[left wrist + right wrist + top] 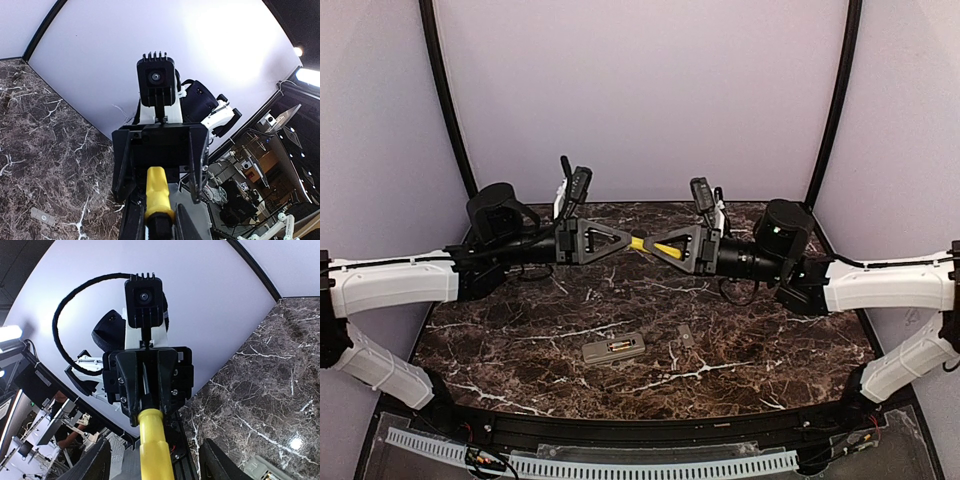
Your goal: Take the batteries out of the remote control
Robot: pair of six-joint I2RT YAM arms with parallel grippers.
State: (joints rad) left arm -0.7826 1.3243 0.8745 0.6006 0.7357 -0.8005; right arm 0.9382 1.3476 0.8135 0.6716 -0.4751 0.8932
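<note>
Two arms reach in from the sides and meet above the far half of the dark marble table. Two tools face each other there, with one screwdriver held level between them. The left tool is clamped tight on the screwdriver's dark shaft end (the right wrist view shows its jaws pressed together on it). The yellow handle points toward the right tool. That tool's fingers stand apart on either side of the handle, and its own wrist view shows a gap on both sides.

One remote control lies lower down, near the middle of the table and well apart from both tools. It is flat, with its bay face up, and nothing touches it. A dim brassy patch in the bay marks the batteries, but they are too small to count or to tell apart. One small flat grey cover lies to the right of the remote control, near it but not touching.

The screwdriver's tip is hidden inside the left tool. Both wrist views cut off their own fingers at the bottom edge.
</note>
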